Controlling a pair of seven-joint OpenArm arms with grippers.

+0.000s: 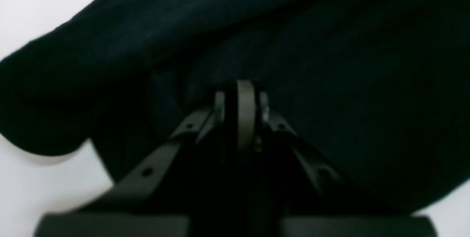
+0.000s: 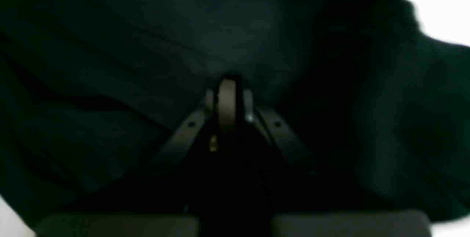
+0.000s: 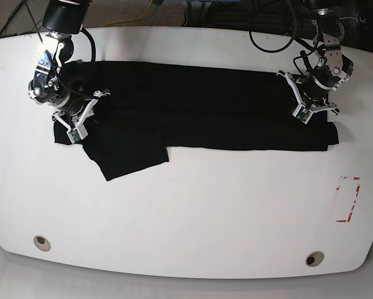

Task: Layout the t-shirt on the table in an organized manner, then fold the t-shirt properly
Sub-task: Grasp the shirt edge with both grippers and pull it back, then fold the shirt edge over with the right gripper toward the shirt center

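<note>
The black short-sleeved cloth t-shirt (image 3: 198, 109) lay stretched as a long band across the far half of the large glossy white tabletop (image 3: 192, 212), running from about nine o'clock to three o'clock, with one sleeve hanging out toward seven o'clock at its left end in the base view. It looked already folded lengthwise once, so my judgement was that the layout step was done and the folding was under way.

The right gripper (image 3: 80, 118) sat at the nine o'clock end of the band, and the left gripper (image 3: 310, 99) at the three o'clock end. Each was placed on an opposite end, most likely so the two arms could keep the cloth taut and lift or carry both ends together without the middle bunching.

In the left wrist view the left gripper (image 1: 240, 86) had its jaws pressed together with dark fabric (image 1: 330, 64) bunched around the tips, so it seemed to be pinching the shirt. The right gripper (image 2: 229, 83) showed the same in the right wrist view: jaws drawn tight, cloth (image 2: 147, 46) lying directly at twelve o'clock of the tips and wrapping both sides. A red rectangular outline mark (image 3: 348, 199) lay well apart at four o'clock.
</note>
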